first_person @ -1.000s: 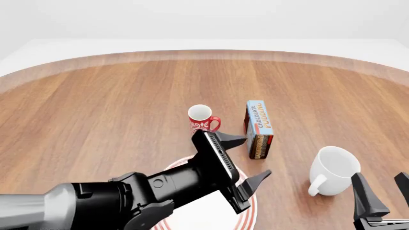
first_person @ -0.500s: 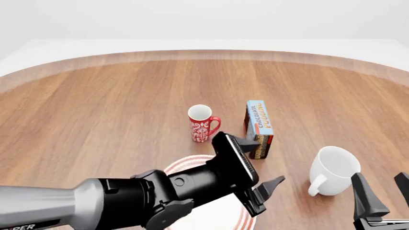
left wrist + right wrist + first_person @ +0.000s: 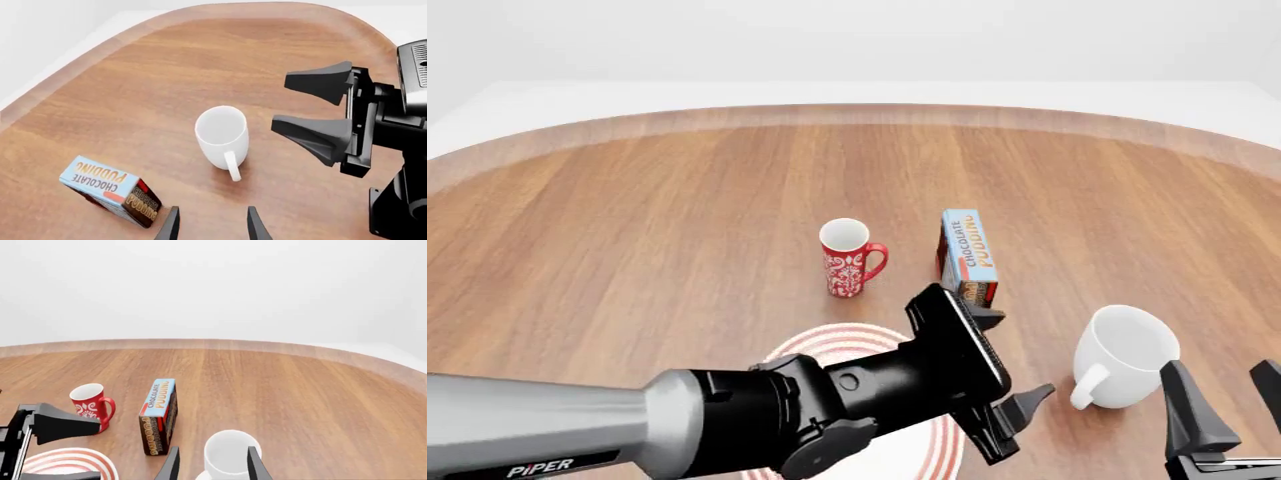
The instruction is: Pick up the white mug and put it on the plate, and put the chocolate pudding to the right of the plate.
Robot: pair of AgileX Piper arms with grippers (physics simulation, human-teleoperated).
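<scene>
The left claw (image 3: 1004, 365), fingers spread and empty, is pointing at the white mug (image 3: 1124, 356) near the table's near-right edge; it should straddle the rim, avoiding the idle, released right claw (image 3: 1220, 410).

L arm (image 3: 587, 425): silver-grey tube w/ white "PIPER" lettering, then matte black jointed wrist housing w/ round cap. L gripper (image 3: 998, 355): flat black block, ribbed grille on side, two wedge-shaped black fingers. R gripper (image 3: 1228, 405): same black wedge fingers, seen on black bracket w/ small screws in left wrist view.
</scene>
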